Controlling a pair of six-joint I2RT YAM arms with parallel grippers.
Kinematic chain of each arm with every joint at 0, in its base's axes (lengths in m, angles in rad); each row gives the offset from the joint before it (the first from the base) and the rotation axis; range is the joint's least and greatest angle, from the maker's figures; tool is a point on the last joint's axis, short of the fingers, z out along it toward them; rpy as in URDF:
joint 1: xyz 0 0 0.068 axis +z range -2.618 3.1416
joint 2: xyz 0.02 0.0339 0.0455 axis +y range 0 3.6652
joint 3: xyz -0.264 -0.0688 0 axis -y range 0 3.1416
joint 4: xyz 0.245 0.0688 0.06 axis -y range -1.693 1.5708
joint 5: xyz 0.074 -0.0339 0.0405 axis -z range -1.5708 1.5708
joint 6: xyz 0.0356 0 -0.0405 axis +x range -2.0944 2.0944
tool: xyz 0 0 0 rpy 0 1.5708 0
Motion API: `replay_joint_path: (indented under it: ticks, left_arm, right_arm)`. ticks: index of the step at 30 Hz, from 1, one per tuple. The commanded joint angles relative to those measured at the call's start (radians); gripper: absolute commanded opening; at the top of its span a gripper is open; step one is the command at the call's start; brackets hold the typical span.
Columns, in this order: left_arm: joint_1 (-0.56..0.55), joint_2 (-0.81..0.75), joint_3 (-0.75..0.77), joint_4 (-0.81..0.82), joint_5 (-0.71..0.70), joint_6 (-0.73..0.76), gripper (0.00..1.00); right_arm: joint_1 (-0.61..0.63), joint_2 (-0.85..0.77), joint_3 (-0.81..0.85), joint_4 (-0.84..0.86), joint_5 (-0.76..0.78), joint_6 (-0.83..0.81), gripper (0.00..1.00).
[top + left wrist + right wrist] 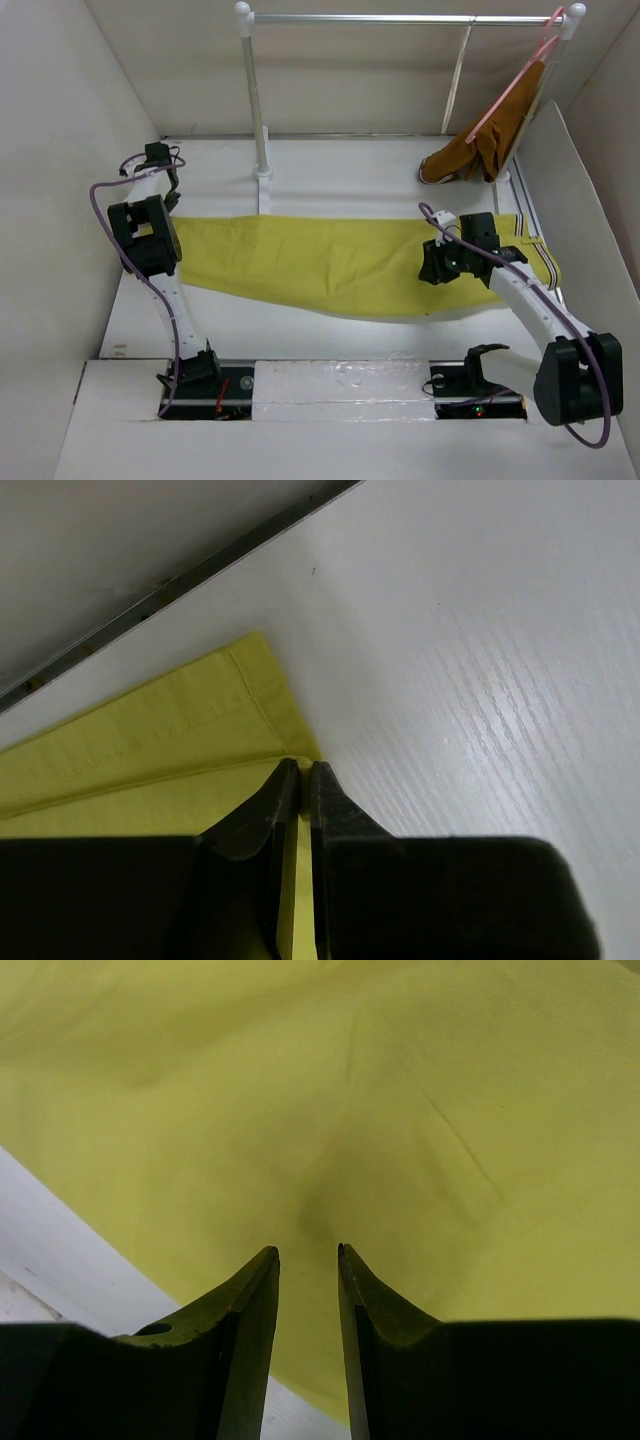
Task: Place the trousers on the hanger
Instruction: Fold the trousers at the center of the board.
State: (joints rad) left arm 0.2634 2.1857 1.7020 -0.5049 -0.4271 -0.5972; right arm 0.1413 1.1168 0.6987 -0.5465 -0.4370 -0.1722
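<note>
The yellow-green trousers (330, 262) lie flat across the table, leg hems at the left and the striped white waistband (535, 248) at the right. My left gripper (172, 203) is at the far hem corner. In the left wrist view it (300, 766) is shut on the hem edge (255, 695), with yellow cloth in the narrow gap. My right gripper (432, 268) is over the upper legs near the waist. In the right wrist view it (308, 1250) is open just above the cloth (400, 1110). The cream-white hanger (458, 85) hangs from the rail at the back.
A metal rail (400, 18) on two white posts spans the back. A pink hanger (512, 80) on its right end carries a rust-brown garment (485, 150). White walls close in on the left and right, and the left wall's base (200, 570) runs close to the hem.
</note>
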Motion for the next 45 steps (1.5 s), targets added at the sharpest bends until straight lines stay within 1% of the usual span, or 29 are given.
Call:
replay_joint_path:
  ticks: [1, 5, 10, 13, 15, 16, 19, 23, 24, 26, 27, 30, 31, 32, 33, 34, 35, 37, 40, 41, 42, 43, 45]
  left_arm:
    - [-0.001, -0.104, 0.028, -0.055, -0.032, -0.030, 0.00]
    - [0.008, -0.158, 0.005, -0.053, -0.039, -0.026, 0.00]
    - [0.030, -0.185, -0.007, -0.057, -0.055, -0.004, 0.00]
    - [0.042, -0.184, 0.005, -0.077, -0.102, 0.017, 0.00]
    - [0.051, -0.164, 0.016, -0.093, -0.166, 0.040, 0.00]
    - [0.063, -0.156, 0.015, -0.087, -0.164, 0.051, 0.00]
    - [0.063, -0.103, 0.027, -0.104, -0.188, 0.039, 0.00]
    - [0.063, -0.028, 0.047, -0.126, -0.236, 0.039, 0.00]
    - [0.063, -0.018, 0.054, -0.126, -0.252, 0.037, 0.00]
    - [0.063, 0.012, 0.073, -0.151, -0.262, 0.024, 0.00]
    - [0.063, 0.020, 0.106, -0.170, -0.288, 0.005, 0.00]
    - [0.063, -0.015, 0.111, -0.161, -0.257, -0.024, 0.00]
    - [0.063, -0.035, 0.104, -0.153, -0.250, -0.036, 0.00]
    - [0.063, -0.067, 0.093, -0.117, -0.234, -0.029, 0.00]
    - [0.063, -0.079, 0.099, -0.118, -0.225, -0.035, 0.00]
    - [0.063, -0.087, 0.103, -0.116, -0.225, -0.038, 0.00]
    - [0.063, -0.086, 0.114, -0.121, -0.223, -0.036, 0.00]
    - [0.063, -0.075, 0.148, -0.138, -0.220, -0.049, 0.00]
    - [0.063, -0.064, 0.140, -0.129, -0.202, -0.053, 0.00]
    - [0.063, -0.061, 0.137, -0.129, -0.200, -0.056, 0.00]
    - [0.063, -0.061, 0.131, -0.124, -0.187, -0.058, 0.00]
    - [0.063, -0.058, 0.134, -0.123, -0.180, -0.053, 0.00]
    - [0.063, -0.052, 0.140, -0.119, -0.174, -0.049, 0.00]
  right_arm:
    - [-0.005, 0.020, 0.008, 0.071, 0.029, -0.015, 0.36]
    - [-0.025, 0.046, 0.007, 0.080, 0.021, -0.047, 0.36]
    - [-0.089, 0.064, 0.002, 0.080, 0.003, -0.084, 0.36]
    - [-0.112, 0.066, 0.007, 0.077, 0.017, -0.078, 0.36]
    - [-0.123, 0.072, 0.015, 0.065, 0.026, -0.075, 0.36]
    - [-0.135, 0.072, 0.018, 0.063, 0.029, -0.072, 0.37]
    - [-0.157, 0.067, 0.027, 0.042, 0.017, -0.050, 0.39]
    - [-0.189, 0.012, 0.068, -0.016, 0.040, -0.017, 0.44]
    - [-0.210, -0.003, 0.087, -0.032, 0.044, -0.009, 0.47]
    - [-0.238, -0.051, 0.116, -0.058, 0.057, 0.003, 0.47]
    - [-0.268, -0.064, 0.128, -0.073, 0.052, 0.005, 0.47]
    - [-0.316, -0.109, 0.176, -0.102, 0.076, 0.002, 0.47]
    - [-0.354, -0.113, 0.191, -0.105, 0.134, 0.016, 0.53]
    - [-0.382, -0.121, 0.193, -0.101, 0.147, 0.028, 0.54]
    - [-0.411, -0.118, 0.190, -0.055, 0.138, 0.036, 0.55]
    - [-0.440, -0.106, 0.185, -0.021, 0.120, 0.051, 0.55]
    - [-0.489, -0.059, 0.183, 0.006, 0.086, 0.068, 0.55]
    - [-0.528, 0.000, 0.191, 0.077, 0.014, 0.100, 0.56]
    - [-0.583, 0.113, 0.261, 0.117, 0.043, 0.105, 0.55]
    - [-0.601, 0.142, 0.289, 0.118, 0.094, 0.103, 0.55]
    - [-0.636, 0.205, 0.345, 0.103, 0.134, 0.103, 0.55]
    - [-0.658, 0.237, 0.378, 0.091, 0.124, 0.100, 0.56]
    - [-0.672, 0.305, 0.462, 0.039, 0.174, 0.093, 0.56]
